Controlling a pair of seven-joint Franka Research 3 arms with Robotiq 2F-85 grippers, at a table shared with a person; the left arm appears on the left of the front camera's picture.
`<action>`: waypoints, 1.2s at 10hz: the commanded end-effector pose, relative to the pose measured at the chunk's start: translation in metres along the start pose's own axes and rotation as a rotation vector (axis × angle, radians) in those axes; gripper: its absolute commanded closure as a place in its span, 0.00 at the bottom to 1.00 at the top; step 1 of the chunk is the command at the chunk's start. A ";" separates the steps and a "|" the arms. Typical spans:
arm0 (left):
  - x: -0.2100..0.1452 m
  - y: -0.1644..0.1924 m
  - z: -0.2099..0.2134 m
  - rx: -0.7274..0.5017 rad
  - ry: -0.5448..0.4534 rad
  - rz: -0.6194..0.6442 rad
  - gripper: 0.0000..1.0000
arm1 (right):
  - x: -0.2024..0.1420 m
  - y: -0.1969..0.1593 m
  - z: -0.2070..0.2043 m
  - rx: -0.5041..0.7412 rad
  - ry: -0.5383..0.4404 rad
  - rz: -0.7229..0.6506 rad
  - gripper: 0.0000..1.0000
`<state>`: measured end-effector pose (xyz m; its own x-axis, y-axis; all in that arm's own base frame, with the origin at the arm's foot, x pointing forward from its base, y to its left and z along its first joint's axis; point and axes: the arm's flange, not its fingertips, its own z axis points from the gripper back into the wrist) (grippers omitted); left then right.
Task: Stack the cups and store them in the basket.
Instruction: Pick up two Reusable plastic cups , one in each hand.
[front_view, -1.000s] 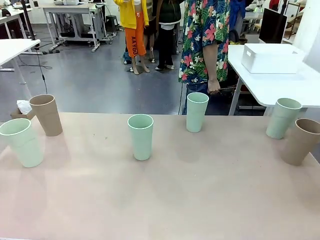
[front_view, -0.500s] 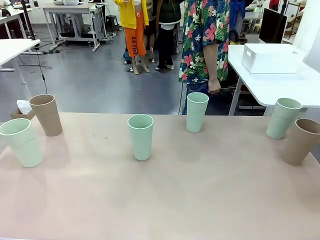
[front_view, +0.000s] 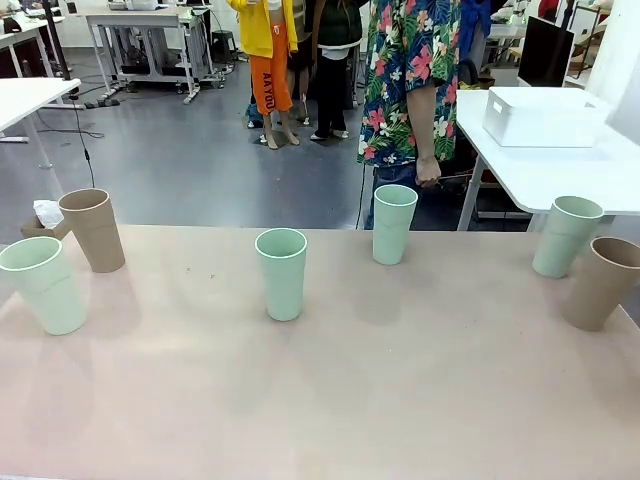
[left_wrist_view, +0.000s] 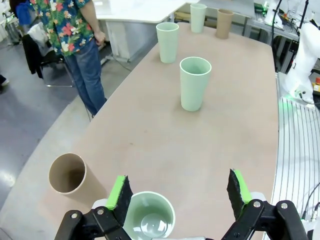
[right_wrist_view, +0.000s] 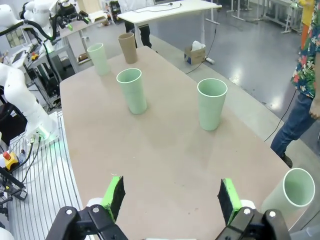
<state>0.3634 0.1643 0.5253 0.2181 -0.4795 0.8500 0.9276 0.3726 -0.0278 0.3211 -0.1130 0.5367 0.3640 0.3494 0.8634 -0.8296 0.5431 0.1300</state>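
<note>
— How far along are you?
— Nothing's done yet. The basket (front_view: 545, 115) sits on the side table (front_view: 560, 168), well away from my table (front_view: 400, 400). All six cups (front_view: 281, 273) stand apart here, unstacked. My left claw (left_wrist_view: 177, 187) and right claw (right_wrist_view: 171, 192) gape wide, holding nothing.

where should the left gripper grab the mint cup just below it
Grip the mint cup across its upper wall, just under the rim, coming straight down. It stands upright, mouth up, widest at the top, and the open left gripper hangs almost over it. Mind the brown cup close beside it.
</note>
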 end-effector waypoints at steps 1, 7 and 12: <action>-0.001 0.000 0.000 -0.005 -0.012 -0.011 0.00 | 0.001 -0.001 0.001 0.004 -0.022 0.027 0.00; -0.001 0.000 0.000 -0.005 -0.012 -0.011 0.00 | 0.001 -0.001 0.001 0.004 -0.022 0.027 0.00; -0.001 0.000 0.000 -0.005 -0.012 -0.011 0.00 | 0.001 -0.001 0.001 0.004 -0.022 0.027 0.00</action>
<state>0.3636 0.1642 0.5250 0.2184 -0.4799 0.8497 0.9278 0.3721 -0.0284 0.3187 -0.1133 0.5362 0.3662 0.3551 0.8601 -0.8303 0.5421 0.1297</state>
